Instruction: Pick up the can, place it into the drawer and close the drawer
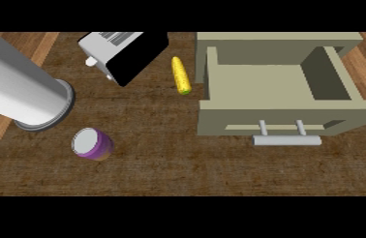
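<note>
You have no hand in view, so you cannot tell how either one is set, and nothing can be placed relative to it. Nearest you, the purple can (pixel 92 144) stands on the counter (pixel 178 169), untouched. Further right, the drawer (pixel 275 89) sits pulled open, its handle (pixel 286 140) facing you, ready to receive it. Beyond lie a corn cob (pixel 180 75), a toaster (pixel 123 53) and a metal cylinder (pixel 32 89).

Dark wood-grain surface (pixel 178 169) carries a purple can (pixel 92 144) front left, a big grey cylinder (pixel 32 94) at the left edge, a toaster (pixel 121 53) at the back, a corn cob (pixel 180 75) beside it, and an open beige drawer (pixel 275 84) right.
</note>
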Action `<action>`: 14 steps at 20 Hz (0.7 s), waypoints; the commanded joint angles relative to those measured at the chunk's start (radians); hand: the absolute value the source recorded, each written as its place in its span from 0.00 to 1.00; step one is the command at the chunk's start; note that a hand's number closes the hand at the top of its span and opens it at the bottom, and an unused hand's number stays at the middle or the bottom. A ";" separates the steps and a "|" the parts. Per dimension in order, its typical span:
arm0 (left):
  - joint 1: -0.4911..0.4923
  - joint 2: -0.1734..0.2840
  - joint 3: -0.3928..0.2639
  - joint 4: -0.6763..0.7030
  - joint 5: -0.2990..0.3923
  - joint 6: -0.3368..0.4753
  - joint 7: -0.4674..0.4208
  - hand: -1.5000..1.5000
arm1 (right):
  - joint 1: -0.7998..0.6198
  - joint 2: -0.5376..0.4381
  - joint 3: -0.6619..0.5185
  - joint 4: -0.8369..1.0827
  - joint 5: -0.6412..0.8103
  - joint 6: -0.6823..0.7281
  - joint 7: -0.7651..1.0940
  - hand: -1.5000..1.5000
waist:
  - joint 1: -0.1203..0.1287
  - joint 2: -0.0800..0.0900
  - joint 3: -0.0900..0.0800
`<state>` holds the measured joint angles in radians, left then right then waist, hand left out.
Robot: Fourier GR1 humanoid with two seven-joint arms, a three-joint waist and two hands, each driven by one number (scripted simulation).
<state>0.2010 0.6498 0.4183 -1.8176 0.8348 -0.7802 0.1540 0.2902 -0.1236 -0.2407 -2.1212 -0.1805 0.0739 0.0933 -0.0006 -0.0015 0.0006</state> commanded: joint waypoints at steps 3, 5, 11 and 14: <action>0.040 -0.002 0.000 -0.060 0.134 0.079 0.132 0.00 | 0.030 -0.007 -0.068 0.014 -0.033 0.051 -0.036 0.00 | 0.003 0.000 0.000; -0.003 0.030 -0.007 0.015 0.205 0.089 0.166 0.00 | 0.038 -0.016 -0.067 0.002 -0.068 0.077 0.002 0.00 | 0.000 0.000 0.000; -0.097 -0.007 -0.091 0.066 0.228 0.158 0.238 0.00 | 0.080 0.014 -0.106 -0.001 -0.079 0.113 -0.049 0.00 | -0.007 0.001 0.000; -0.093 0.024 -0.076 0.099 0.290 0.133 0.294 0.00 | 0.070 -0.078 -0.230 -0.004 -0.210 0.169 0.005 0.00 | -0.005 0.001 0.000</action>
<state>0.1441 0.6570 0.3575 -1.7446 1.0642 -0.6697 0.3826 0.3803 -0.1486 -0.3966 -2.1155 -0.3183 0.2183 0.0481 -0.0062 -0.0009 0.0005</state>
